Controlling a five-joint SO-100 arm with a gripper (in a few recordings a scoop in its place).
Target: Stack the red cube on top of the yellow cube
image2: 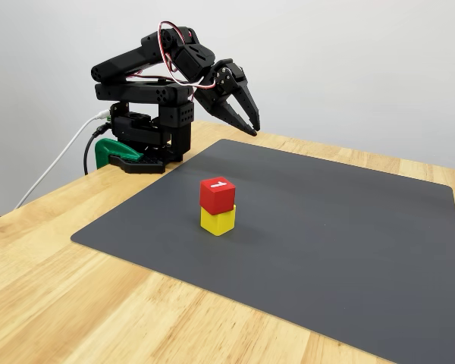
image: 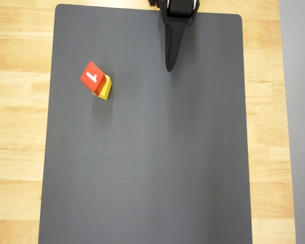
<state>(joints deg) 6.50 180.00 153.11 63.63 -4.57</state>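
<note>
The red cube (image2: 217,194) with a white "1" on top rests squarely on the yellow cube (image2: 217,221) on the dark mat. From overhead the red cube (image: 92,77) covers most of the yellow cube (image: 105,90), which peeks out at its lower right. My black gripper (image2: 252,125) hangs in the air well behind and to the right of the stack, folded back near the arm's base, its fingers spread apart and holding nothing. In the overhead view the gripper (image: 170,66) points down from the top edge, apart from the cubes.
The dark grey mat (image2: 349,243) covers most of the wooden table (image2: 53,288). The arm's base with a green clamp (image2: 110,152) and cables stands at the mat's far left corner. A pale wall lies behind.
</note>
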